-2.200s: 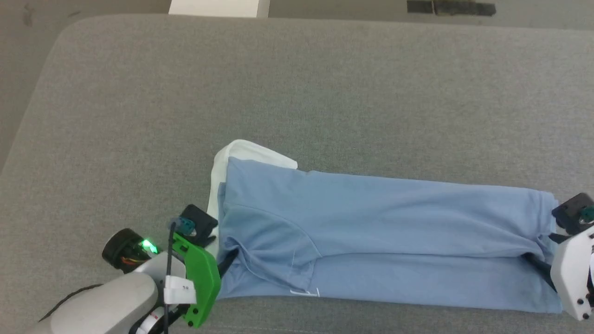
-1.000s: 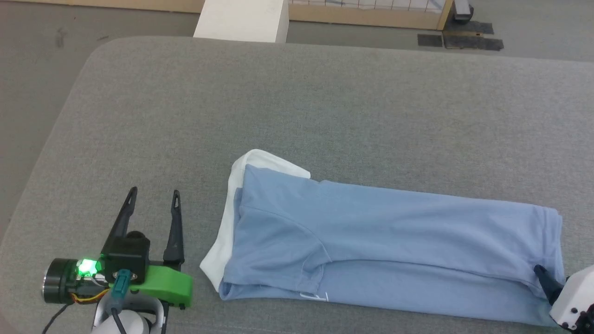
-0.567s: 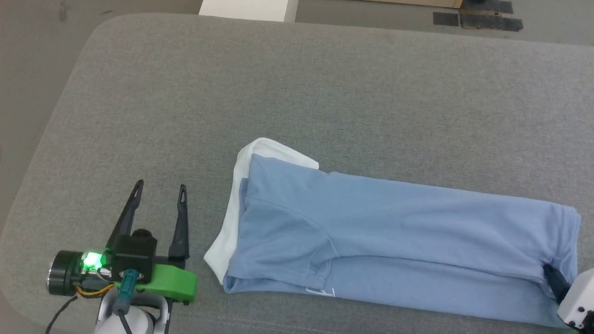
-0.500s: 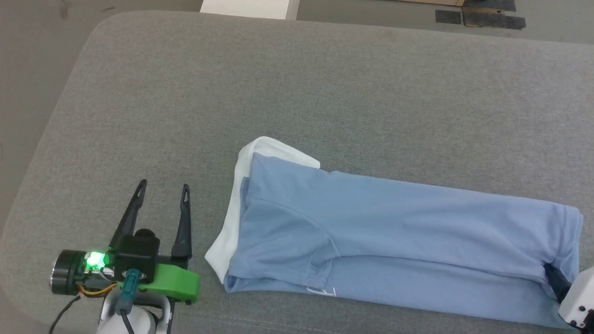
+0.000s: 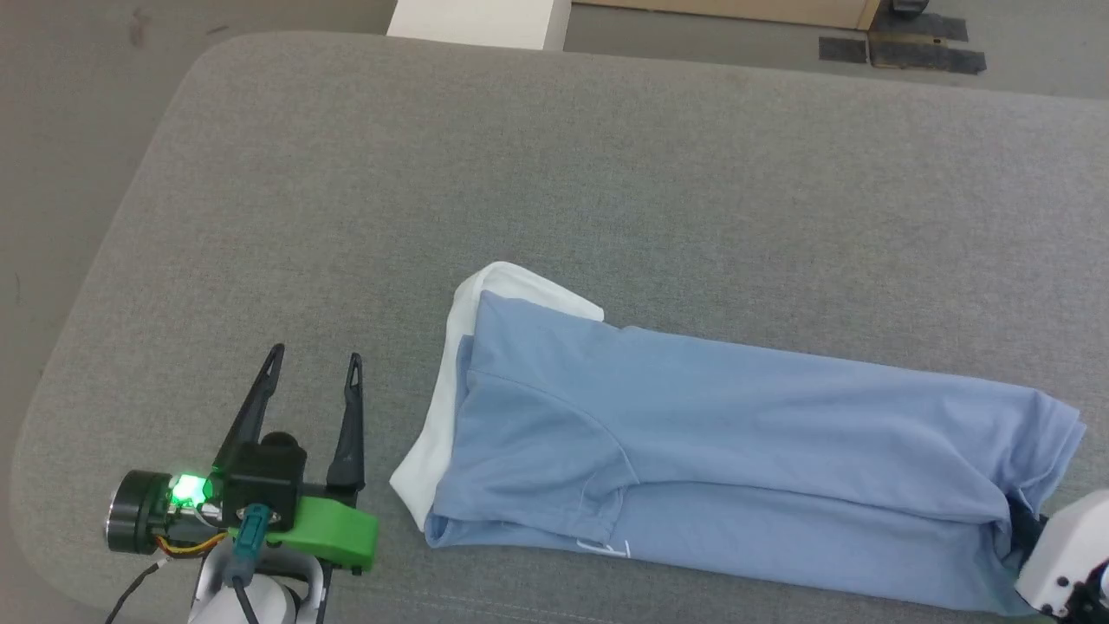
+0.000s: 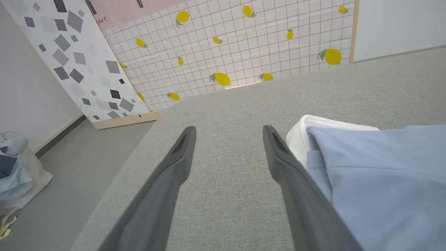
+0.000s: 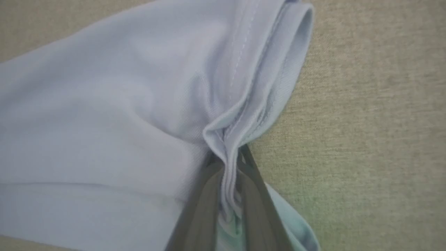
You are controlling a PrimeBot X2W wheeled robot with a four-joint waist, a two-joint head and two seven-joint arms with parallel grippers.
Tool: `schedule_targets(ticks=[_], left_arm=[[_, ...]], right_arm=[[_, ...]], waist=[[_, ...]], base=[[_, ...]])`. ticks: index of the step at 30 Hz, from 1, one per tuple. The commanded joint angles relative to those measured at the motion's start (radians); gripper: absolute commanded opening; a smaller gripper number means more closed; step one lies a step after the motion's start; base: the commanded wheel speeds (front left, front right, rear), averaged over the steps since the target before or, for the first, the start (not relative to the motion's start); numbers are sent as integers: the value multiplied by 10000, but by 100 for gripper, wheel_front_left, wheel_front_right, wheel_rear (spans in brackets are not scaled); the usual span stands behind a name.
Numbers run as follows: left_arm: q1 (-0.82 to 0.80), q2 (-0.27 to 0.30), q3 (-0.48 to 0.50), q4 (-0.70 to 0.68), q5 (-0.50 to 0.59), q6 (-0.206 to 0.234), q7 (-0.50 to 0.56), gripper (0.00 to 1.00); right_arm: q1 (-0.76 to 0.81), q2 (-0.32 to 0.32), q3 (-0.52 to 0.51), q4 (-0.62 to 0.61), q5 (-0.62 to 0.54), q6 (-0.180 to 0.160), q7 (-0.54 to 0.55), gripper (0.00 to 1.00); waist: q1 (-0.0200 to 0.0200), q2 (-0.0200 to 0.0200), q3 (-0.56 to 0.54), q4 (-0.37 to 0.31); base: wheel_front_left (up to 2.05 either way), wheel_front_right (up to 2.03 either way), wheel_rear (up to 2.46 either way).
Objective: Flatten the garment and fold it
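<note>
Head view: the garment [image 5: 736, 433], light blue, lies folded into a long narrow band across the near half of the grey padded table [image 5: 520, 173], running left to right. Its white collar [image 5: 450, 364] pokes out at the left end. Left gripper [image 5: 315, 355] sits just left of the collar, apart from it, fingers spread wide with nothing between them. Right gripper [image 5: 1025, 523] at the band's right end, dark fingers mostly buried under cloth.

Left wrist view: left gripper [image 6: 229, 130] gaping, bare grey table between the fingers. Collar [image 6: 299, 132] and blue cloth [image 6: 383, 181] just beside the right-hand finger; contact unclear. Lemon-patterned panel [image 6: 244, 45] stands beyond the table.

Right wrist view: right gripper [image 7: 228, 157] pinched tight on a bunched ridge of the garment's [image 7: 122, 104] stitched edge, the cloth squeezed between both fingers. The rest spreads away up and left over the table [image 7: 366, 104]
</note>
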Motion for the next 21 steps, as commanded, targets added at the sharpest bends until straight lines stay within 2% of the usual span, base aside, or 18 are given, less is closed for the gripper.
schedule_targets(ticks=[1,12,16,21], left_arm=[[183,-60,74,53,79,-78,-49,100],[283,-198,297,202,153,-386,-49,100],[300,-213,389,238,179,-463,-49,100],[408,-234,454,349,175,-537,-49,100]], right_arm=[[199,-87,-86,71,-4,63,-80,0],[20,-1463,-1786,873,-631,63,-858,0],[-77,-1614,-1600,748,-468,63,-768,0],[133,-1610,-767,-124,-110,63,-306,0]], waist=[[0,-1,-147,-72],[0,-1,-337,-218],[0,-1,-403,-276],[0,-1,-599,-318]], base=[[0,0,0],[0,0,0],[0,0,0],[0,0,0]])
